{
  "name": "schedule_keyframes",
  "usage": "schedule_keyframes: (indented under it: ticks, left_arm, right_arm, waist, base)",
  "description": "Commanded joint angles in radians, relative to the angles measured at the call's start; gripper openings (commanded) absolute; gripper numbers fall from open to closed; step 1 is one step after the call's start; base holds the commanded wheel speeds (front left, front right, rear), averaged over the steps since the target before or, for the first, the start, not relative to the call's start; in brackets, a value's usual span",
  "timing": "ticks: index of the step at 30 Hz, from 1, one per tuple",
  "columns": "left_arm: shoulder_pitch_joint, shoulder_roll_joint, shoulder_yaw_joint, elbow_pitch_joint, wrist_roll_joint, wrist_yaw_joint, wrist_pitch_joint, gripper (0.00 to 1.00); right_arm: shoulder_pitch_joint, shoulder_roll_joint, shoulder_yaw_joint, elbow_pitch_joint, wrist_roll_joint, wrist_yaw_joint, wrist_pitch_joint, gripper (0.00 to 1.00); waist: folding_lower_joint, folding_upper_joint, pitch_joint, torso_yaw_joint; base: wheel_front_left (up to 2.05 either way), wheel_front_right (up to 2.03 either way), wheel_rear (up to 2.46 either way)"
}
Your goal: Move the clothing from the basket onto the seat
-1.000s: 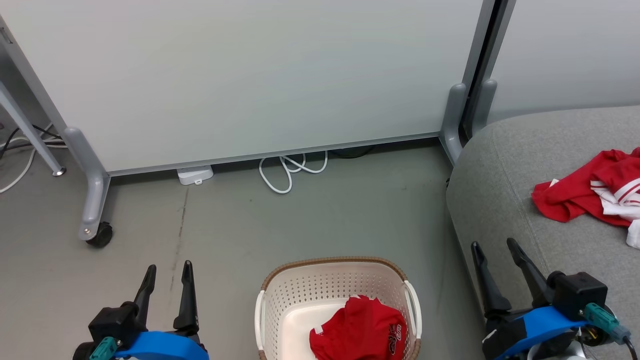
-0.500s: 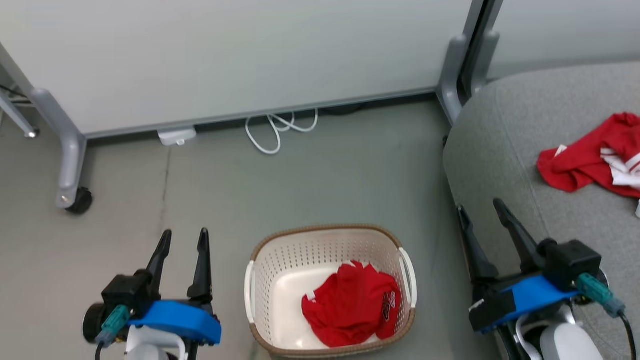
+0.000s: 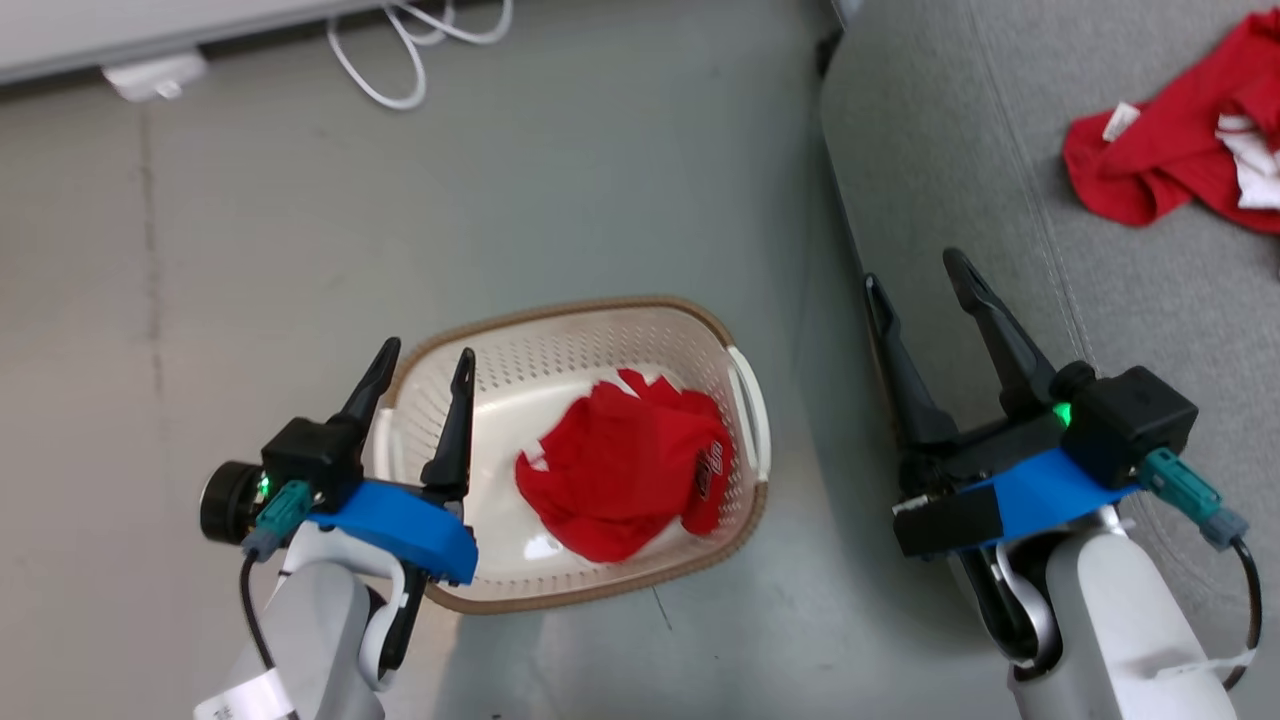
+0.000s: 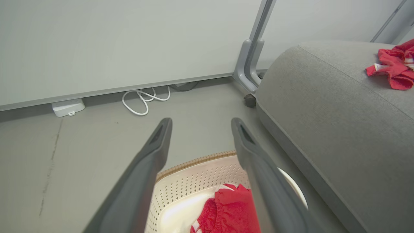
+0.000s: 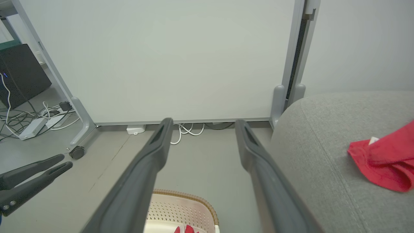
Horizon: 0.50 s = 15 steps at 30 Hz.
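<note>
One red garment (image 3: 620,470) lies in the basket (image 3: 600,305) beside left hand (image 3: 428,348).

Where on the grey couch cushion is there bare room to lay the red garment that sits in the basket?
Bare: the light grey fabric couch cushion, from its floor-side edge across to the crumpled red-and-white garment lying on it. Crowded: the head view's upper right corner, where that garment lies.

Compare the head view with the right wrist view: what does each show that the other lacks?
Head view adds the full inside of the basket and the dark logo on the garment inside. Right wrist view adds a caster, a black box and tangled cables. Both show the basket, the seat, the garment on it and the white cable.
</note>
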Motion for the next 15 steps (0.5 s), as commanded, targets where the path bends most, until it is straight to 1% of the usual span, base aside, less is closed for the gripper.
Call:
schedule_keyframes:
  ticks: [1,8,15]
  left_arm:
    - [-0.03,0.011,-0.016,0.014,-0.001,-0.002,-0.005,1.0]
    - [-0.151,0.043,-0.151,0.122,-0.022,-0.002,-0.005,1.0]
    - [-0.247,0.056,-0.28,0.227,-0.046,-0.002,-0.005,1.0]
  right_arm:
    - [-0.026,0.002,0.005,-0.004,0.004,0.0,-0.009,1.0]
    - [-0.096,0.002,0.044,0.004,0.036,0.0,-0.046,1.0]
    - [-0.116,0.002,0.059,0.008,0.053,0.0,-0.078,1.0]
  waist:
    - [-0.0002,0.0,0.098,-0.08]
    - [-0.0002,0.0,0.223,-0.168]
    - [-0.0002,0.0,0.313,-0.206]
  base:
    - [0.0,0.0,0.0]
    - [0.0,0.0,0.0]
    - [0.0,0.0,0.0]
